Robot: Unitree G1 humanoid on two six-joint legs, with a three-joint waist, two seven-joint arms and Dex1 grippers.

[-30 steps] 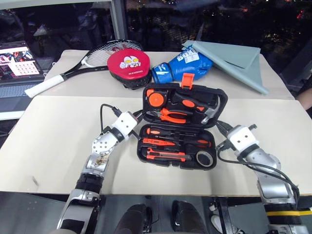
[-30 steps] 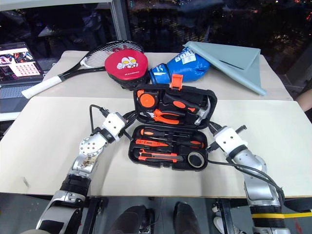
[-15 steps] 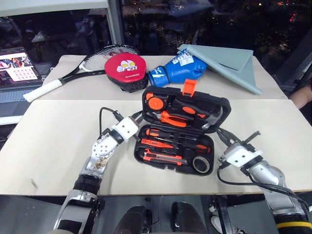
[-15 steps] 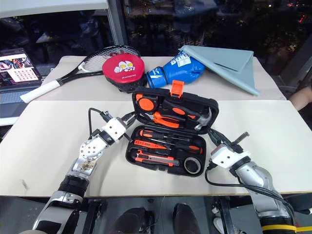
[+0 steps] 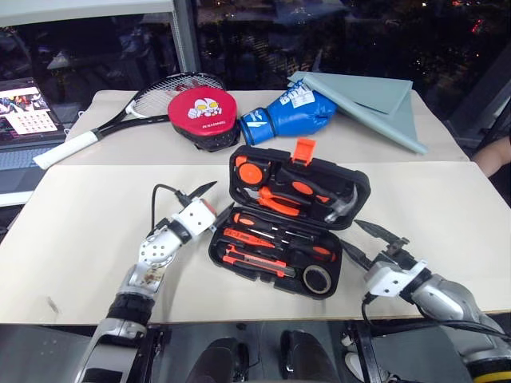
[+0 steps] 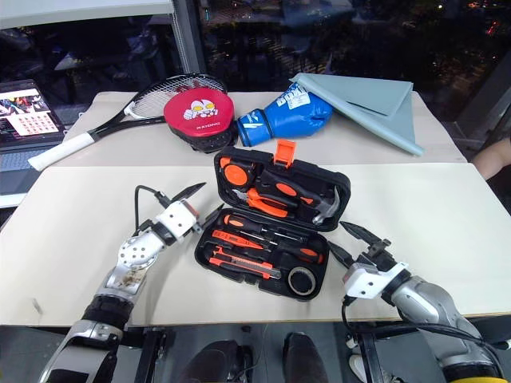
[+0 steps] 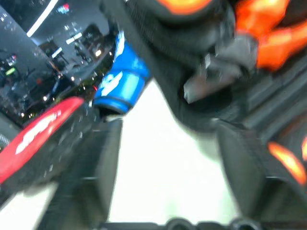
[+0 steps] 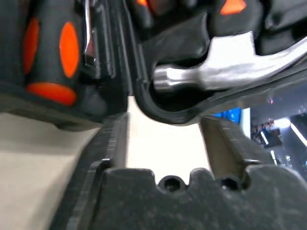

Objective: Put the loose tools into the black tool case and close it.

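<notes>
On either side of the black tool case (image 5: 289, 219), the left pincer (image 5: 209, 201) and right pincer (image 5: 366, 242) gape wide, empty, just beside its edges. Screwdrivers (image 5: 267, 238), utility knife (image 5: 255, 262) and tape roll (image 5: 318, 278) sit in its recesses; the lid stands open on the worktop (image 5: 72, 215), likely awaiting closing.

Even indoor light, dark windows behind — wrist views blurred.

Head pair looks down over the table (image 5: 80, 207); wrist views sit close against the case (image 8: 163, 108)
</notes>
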